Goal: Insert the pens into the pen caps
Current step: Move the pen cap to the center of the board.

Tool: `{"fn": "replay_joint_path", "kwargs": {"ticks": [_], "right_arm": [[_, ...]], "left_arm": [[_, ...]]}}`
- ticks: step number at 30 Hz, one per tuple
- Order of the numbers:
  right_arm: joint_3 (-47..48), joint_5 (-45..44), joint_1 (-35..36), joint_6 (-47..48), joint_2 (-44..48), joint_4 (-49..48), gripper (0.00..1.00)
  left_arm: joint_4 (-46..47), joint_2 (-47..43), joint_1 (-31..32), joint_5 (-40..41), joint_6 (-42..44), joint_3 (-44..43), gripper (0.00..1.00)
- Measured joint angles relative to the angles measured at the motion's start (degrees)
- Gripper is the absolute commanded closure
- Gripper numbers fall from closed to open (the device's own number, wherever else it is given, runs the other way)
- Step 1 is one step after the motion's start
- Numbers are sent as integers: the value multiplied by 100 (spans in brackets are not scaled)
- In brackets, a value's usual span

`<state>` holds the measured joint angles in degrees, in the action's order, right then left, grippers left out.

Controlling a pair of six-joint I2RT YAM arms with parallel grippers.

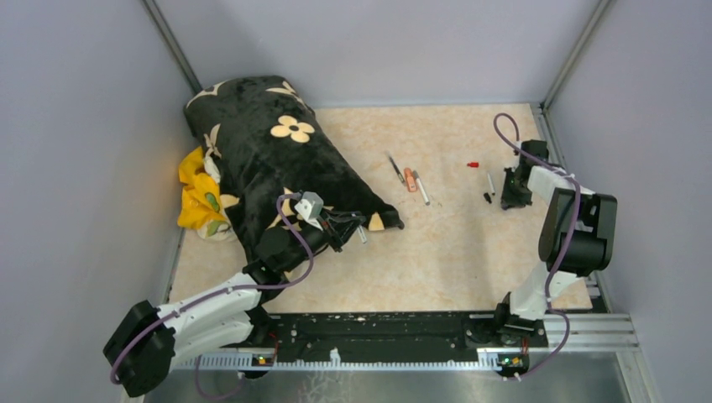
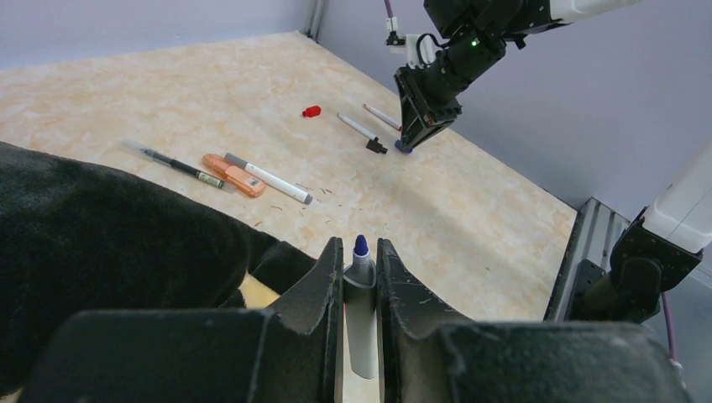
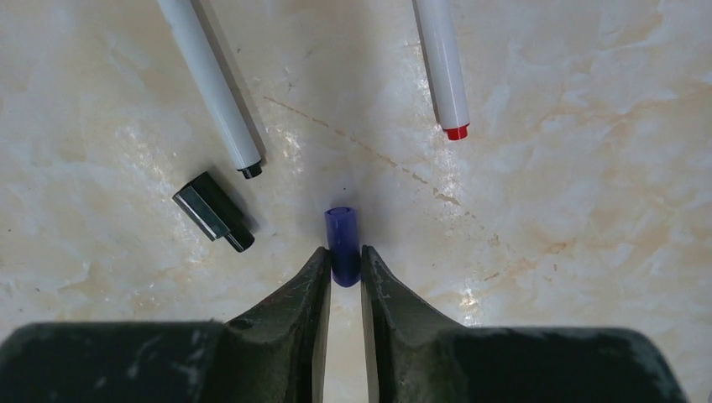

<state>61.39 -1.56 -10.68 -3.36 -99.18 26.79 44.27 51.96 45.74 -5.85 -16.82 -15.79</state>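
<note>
My left gripper (image 2: pixel 359 252) is shut on a white marker (image 2: pixel 363 311) whose blue tip sticks out past the fingertips. It hovers by the black cushion's corner (image 1: pixel 357 228). My right gripper (image 3: pixel 343 256) points down at the table, its fingertips pressed on both sides of a purple pen cap (image 3: pixel 342 239) lying there. Beside it lie a black cap (image 3: pixel 212 210), a black-tipped white marker (image 3: pixel 210 84) and a red-tipped white marker (image 3: pixel 442 67). A red cap (image 1: pixel 473 164) sits farther back. Mid-table lie a thin dark pen (image 1: pixel 395 167), an orange marker (image 1: pixel 410 180) and a white marker (image 1: pixel 421 188).
A black flowered cushion (image 1: pixel 269 159) covers the left of the table, with a yellow cloth (image 1: pixel 197 197) tucked at its left edge. Grey walls close in the back and sides. A black rail (image 1: pixel 378 332) runs along the near edge.
</note>
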Motion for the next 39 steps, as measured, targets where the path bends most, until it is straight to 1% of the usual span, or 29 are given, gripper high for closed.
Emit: {"fn": "replay_joint_path", "kwargs": {"ticks": [5, 8, 10, 12, 20, 22, 24, 27, 29, 31, 33, 37, 39], "right_arm": [[52, 68, 0, 37, -155, 35, 78], [131, 85, 0, 70, -229, 15, 79], [149, 87, 0, 90, -247, 26, 87], [168, 83, 0, 142, -262, 42, 100], [114, 188, -2, 402, -162, 11, 100], [-2, 463, -2, 627, 50, 37, 100], [-72, 955, -2, 979, 387, 157, 100], [-72, 2129, 15, 1729, 986, 376, 100], [-70, 2927, 146, 2284, 1333, 540, 100], [-103, 3467, 542, 2756, 1523, 643, 100], [-249, 3689, 1309, 3005, 1550, 570, 100], [-433, 3576, 3001, 3069, 1207, 483, 100], [-435, 3418, 3473, 2999, 977, 385, 100]], "left_arm": [[-59, -219, 0, 4, 0, 48, 100], [-70, -286, 0, 9, 0, 94, 100], [-76, -291, 0, 11, 0, 96, 100], [-76, -291, 0, 11, 0, 96, 100], [-76, -291, 0, 7, -4, 96, 100], [-76, -291, 0, 4, -7, 96, 100], [-76, -291, 0, 2, -13, 96, 100], [-72, -291, 0, -24, -59, 96, 100], [-59, -291, 0, -50, -138, 96, 100], [-33, -289, 0, -79, -210, 101, 100], [28, -289, 0, -96, -304, 120, 100], [85, -291, 0, -127, -474, 157, 100], [94, -319, 0, -122, -568, 192, 100]]}}
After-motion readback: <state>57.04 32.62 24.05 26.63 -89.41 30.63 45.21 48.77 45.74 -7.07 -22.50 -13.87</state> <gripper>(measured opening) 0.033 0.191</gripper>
